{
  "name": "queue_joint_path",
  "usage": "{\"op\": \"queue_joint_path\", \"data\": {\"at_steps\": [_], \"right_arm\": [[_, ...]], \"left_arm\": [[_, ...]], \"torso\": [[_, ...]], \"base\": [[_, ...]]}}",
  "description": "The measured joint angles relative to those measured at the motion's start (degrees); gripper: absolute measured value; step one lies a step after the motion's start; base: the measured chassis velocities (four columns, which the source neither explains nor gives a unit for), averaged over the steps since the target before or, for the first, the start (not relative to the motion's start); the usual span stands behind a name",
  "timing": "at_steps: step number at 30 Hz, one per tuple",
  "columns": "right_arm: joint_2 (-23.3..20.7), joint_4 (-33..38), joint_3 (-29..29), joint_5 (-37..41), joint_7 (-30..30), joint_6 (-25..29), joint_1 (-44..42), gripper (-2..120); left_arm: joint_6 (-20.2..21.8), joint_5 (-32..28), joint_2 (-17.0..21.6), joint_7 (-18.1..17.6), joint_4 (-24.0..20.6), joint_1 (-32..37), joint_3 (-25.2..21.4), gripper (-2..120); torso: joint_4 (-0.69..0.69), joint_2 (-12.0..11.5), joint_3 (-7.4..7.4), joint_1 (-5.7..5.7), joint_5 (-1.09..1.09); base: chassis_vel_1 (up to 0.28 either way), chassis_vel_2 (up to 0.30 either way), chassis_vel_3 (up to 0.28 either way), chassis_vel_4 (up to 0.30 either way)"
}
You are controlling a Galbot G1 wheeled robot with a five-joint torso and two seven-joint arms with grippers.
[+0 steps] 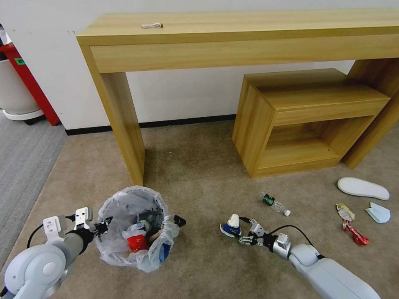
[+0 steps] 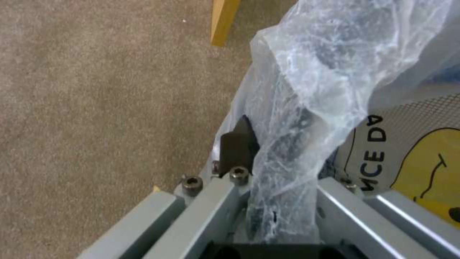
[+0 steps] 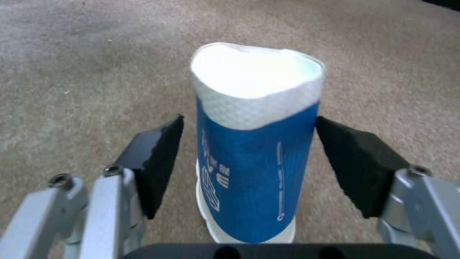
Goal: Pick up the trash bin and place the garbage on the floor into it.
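— Beige floor [image 1: 199,166] fills our head view; where is the trash bin [image 1: 135,228]?
— Beside the worktop [image 1: 124,124] leg, our left claw [image 2: 268,201] clenched on its bag-lined rim. Close up, we read "NCE DA" on its side.
— And the right claw [image 3: 249,162]?
— Low and outstretched, pads parted around the blue-white cup [image 3: 254,144], not touching.

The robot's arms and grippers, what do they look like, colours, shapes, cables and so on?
Both arms are smooth, rounded, pale grey-white shells. The left gripper and right gripper are built of silver-grey metal links with hex-head bolts, and the fingers carry black, wedge-shaped foam-like pads. A white block-shaped mount sits on the left wrist. A thin black cable loops from each wrist to its gripper. No markings are visible.
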Motion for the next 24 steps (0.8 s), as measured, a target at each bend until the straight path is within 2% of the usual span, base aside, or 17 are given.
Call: {"op": "queue_joint_path", "data": {"at_steps": [5, 11, 16, 18, 20, 24], "right_arm": [[0.5, -0.6, -0.3, -0.1, 0.0, 0.1, 0.3, 52], [0.7, -1.2, -0.3, -0.2, 0.0, 0.7, 0.4, 40], [0.8, -1.4, -0.1, -0.4, 0.1, 1.1, 0.3, 22], [0.7, -1.4, 0.0, -0.5, 0.1, 1.3, 0.2, 20], [0.3, -1.1, 0.1, -0.5, 0.0, 1.5, 0.2, 11], [-0.1, -0.6, 0.4, -0.3, 0.0, 1.7, 0.0, 3]], "left_arm": [[-0.1, -0.2, 0.1, 0.0, 0.0, 0.1, -0.3, 0], [-0.1, -0.2, -0.1, 0.0, 0.1, 0.0, -0.1, 0], [-0.2, -0.2, -0.3, 0.0, 0.2, -0.1, 0.2, 0], [-0.2, -0.2, -0.3, 0.0, 0.2, -0.1, 0.2, 0], [-0.2, -0.1, -0.4, 0.0, 0.2, -0.1, 0.1, 0], [-0.2, 0.1, -0.4, 0.1, 0.3, 0.0, 0.1, 0]], "torso": [[0.0, 0.0, 0.0, 0.0, 0.0], [0.0, 0.0, 0.0, 0.0, 0.01], [0.0, 0.0, 0.0, 0.0, 0.01], [0.0, 0.0, 0.0, 0.0, 0.01], [0.0, 0.0, 0.0, 0.0, 0.01], [0.0, 0.0, 0.0, 0.0, 0.0]], "base": [[0.0, 0.0, 0.0, 0.0], [0.0, 0.0, 0.0, 0.0], [0.0, 0.0, 0.0, 0.0], [0.0, 0.0, 0.0, 0.0], [0.0, 0.0, 0.0, 0.0], [0.0, 0.0, 0.0, 0.0]]}}
